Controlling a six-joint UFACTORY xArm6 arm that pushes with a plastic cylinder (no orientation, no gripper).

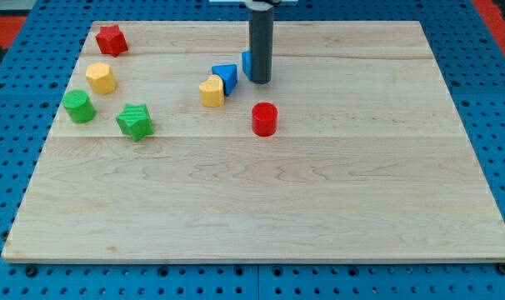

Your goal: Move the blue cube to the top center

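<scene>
The blue cube (247, 64) sits near the top centre of the wooden board (261, 208), mostly hidden behind my rod; only its left edge shows. My tip (260, 82) rests on the board right in front of the cube, touching or nearly touching it. A blue triangular block (226, 76) lies just left of the tip, with a yellow block (211, 92) against its lower left. A red cylinder (264, 118) stands below the tip.
A red star block (111, 39) is at the top left. A yellow hexagonal block (101, 77), a green cylinder (79, 107) and a green star block (135, 122) sit on the left side. Blue pegboard surrounds the board.
</scene>
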